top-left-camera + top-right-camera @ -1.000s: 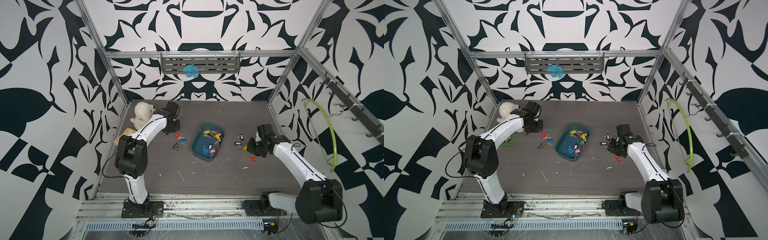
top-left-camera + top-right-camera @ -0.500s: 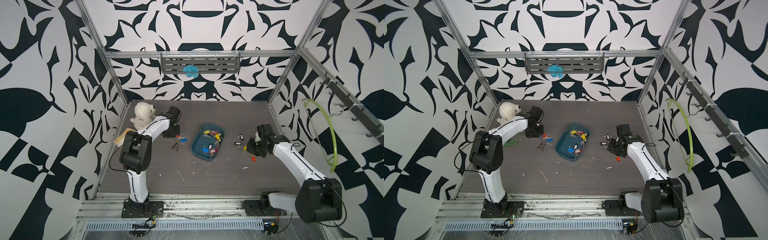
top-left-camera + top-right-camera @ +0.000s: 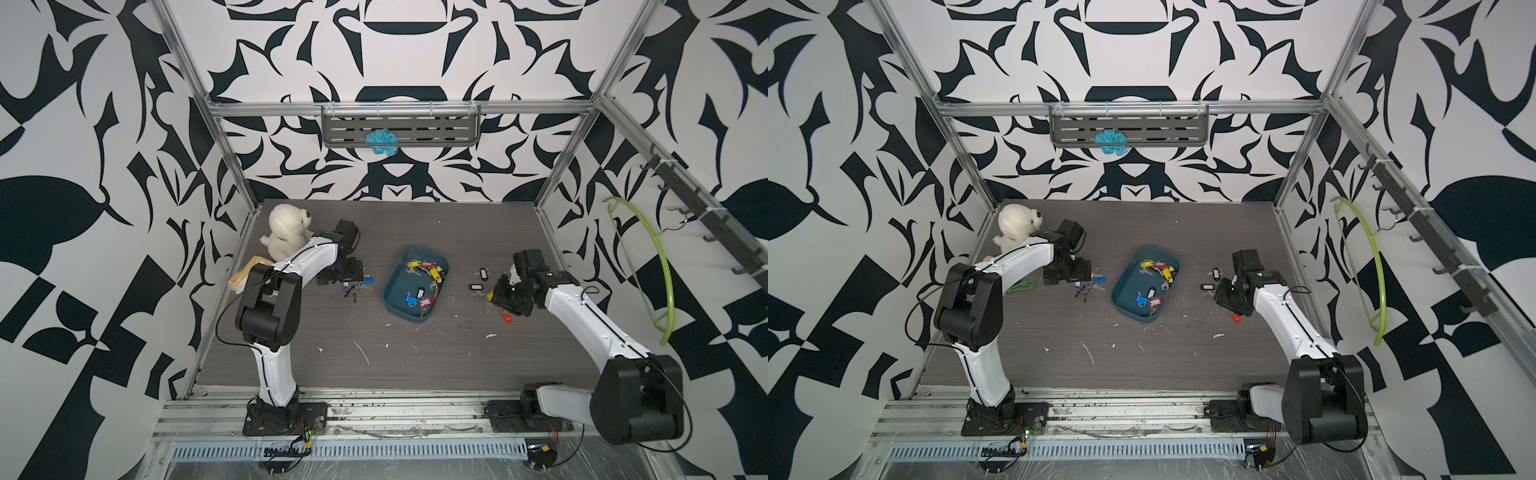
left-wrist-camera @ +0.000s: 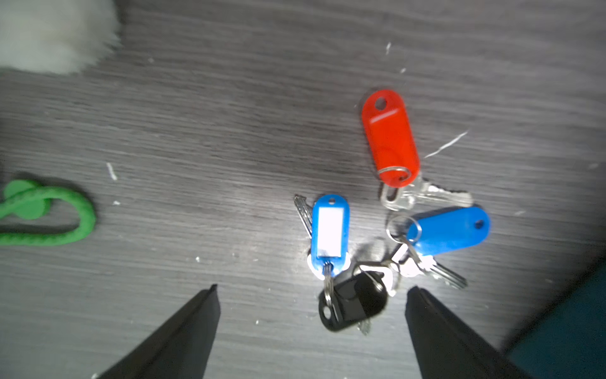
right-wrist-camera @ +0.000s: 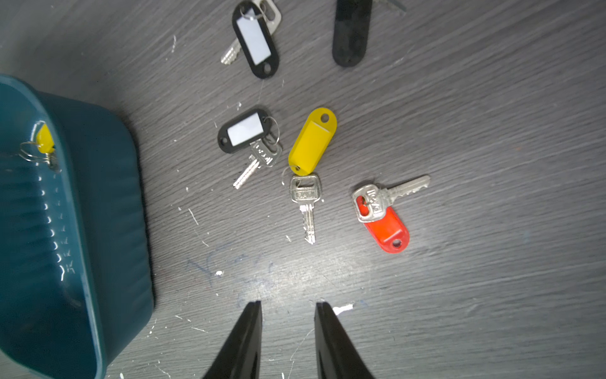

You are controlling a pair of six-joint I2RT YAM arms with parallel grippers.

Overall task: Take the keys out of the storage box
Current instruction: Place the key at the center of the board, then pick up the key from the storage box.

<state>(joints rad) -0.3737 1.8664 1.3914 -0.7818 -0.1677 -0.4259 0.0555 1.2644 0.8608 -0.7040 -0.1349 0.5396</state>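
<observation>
Left wrist shows left claw (image 4: 313, 287) wide apart over glossy oblong-tagged keys (image 4: 390, 141) on grainy surface (image 4: 229, 98); right claw (image 5: 288, 302) slightly parted

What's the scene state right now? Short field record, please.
storage box: mid-table, upright
keys in box: several; red, yellow and blue tags
keys by left arm: four on table; one red, two blue and one black tag
keys by right arm: five on table; three black, one yellow and one red tag
left end effector: wide open, empty, over its keys
right end effector: slightly open, empty
clutter: plush toy, green keychain
task: unfinished
</observation>
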